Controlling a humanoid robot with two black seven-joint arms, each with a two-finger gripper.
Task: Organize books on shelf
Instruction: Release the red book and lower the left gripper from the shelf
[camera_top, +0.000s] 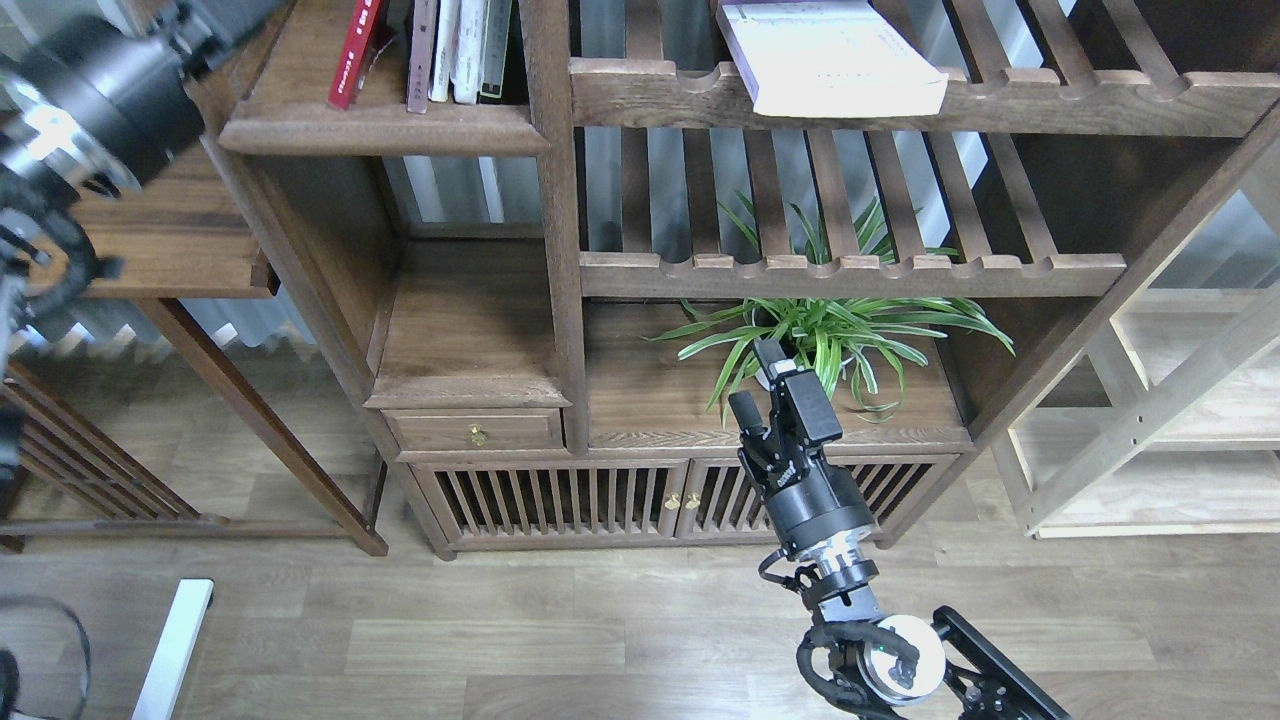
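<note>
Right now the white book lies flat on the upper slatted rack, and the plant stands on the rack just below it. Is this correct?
Not quite. The white book does lie flat on the upper slatted rack, but the plant stands on the solid board under the lower rack, not on that rack. The head view shows it.

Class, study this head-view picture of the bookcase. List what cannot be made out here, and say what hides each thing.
1. Left claw: its tip runs off the top edge, so open or shut is unknown.
2. Upright books on the shelf: tops cut off by the top edge; spine text too small.
3. White book on the slatted rack: far end cropped, print unreadable.
4. Plant pot: mostly hidden by leaves and the right claw.
</note>
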